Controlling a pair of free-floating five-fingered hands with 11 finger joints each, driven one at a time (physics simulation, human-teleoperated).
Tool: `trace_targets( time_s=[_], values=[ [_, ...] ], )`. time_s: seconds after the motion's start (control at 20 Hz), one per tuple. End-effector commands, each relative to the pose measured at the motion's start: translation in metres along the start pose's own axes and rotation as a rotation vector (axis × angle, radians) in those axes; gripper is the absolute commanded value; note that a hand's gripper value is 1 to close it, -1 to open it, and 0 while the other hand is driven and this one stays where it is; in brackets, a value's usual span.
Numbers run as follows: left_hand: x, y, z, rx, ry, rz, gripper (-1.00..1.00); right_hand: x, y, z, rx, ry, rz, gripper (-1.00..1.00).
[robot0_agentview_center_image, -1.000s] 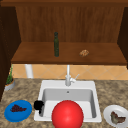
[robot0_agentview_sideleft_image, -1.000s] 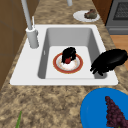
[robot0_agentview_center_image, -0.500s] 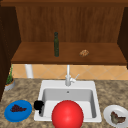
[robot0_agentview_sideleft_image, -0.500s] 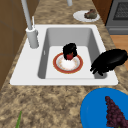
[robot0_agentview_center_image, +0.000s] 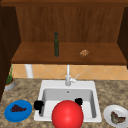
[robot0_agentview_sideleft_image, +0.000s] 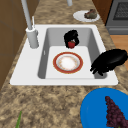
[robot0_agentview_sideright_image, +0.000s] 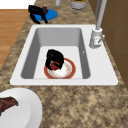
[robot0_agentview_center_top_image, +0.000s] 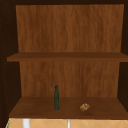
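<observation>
Kitchen counter w/ speckled stone top, white sink (robot0_agentview_sideleft_image: 30, 72) set into it, wooden shelf (robot0_agentview_center_image: 37, 56) above w/ a dark bottle (robot0_agentview_center_image: 56, 44) and a small brown lump (robot0_agentview_center_image: 84, 52).

My right hand (robot0_agentview_sideleft_image: 71, 37) is down in the sink basin, fingers curled round a small red thing (robot0_agentview_sideleft_image: 71, 44), prob. a little cup or fruit, can't tell which. In the right side view that hand (robot0_agentview_sideright_image: 53, 58) hangs just over the red-rimmed plate (robot0_agentview_sideright_image: 67, 72) on the sink floor, red thing (robot0_agentview_sideright_image: 54, 65) tucked under the fingers.

Handling, my guess: red thing is small and light, looks smooth so prob. slippery; a wrap-around hold on its sides, as I have now, suits it better than a fingertip pinch. Plate under it looks like ceramic, i.e. stiff and breakable, so no dropping onto it.

My left hand (robot0_agentview_sideleft_image: 110, 61) floats at the sink's front-left edge, fingers fairly straight, relaxed, holding nothing. Nearest to it: blue plate (robot0_agentview_sideleft_image: 100, 110) w/ dark grapes (robot0_agentview_sideleft_image: 113, 113) on the counter.

Other bits: tap (robot0_agentview_sideleft_image: 31, 35) at the back rim, white plate (robot0_agentview_sideleft_image: 82, 16) w/ brownish food on the right counter, big red ball shape (robot0_agentview_center_image: 67, 114) close to the front camera.
</observation>
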Motion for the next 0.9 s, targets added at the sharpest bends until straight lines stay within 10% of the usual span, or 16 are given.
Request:
trace_targets(
  time_s=[0.0, 0.85],
  values=[
    [0.0, 0.0, 0.0, 0.0, 0.0, 0.0, 0.0, -0.026, -0.023, 0.017, 0.001, 0.013, -0.025, 1.0],
    [0.0, 0.0, 0.0, 0.0, 0.0, 0.0, 0.0, -0.138, -0.099, 0.09, 0.007, 0.011, -0.047, 1.0]
  ],
)
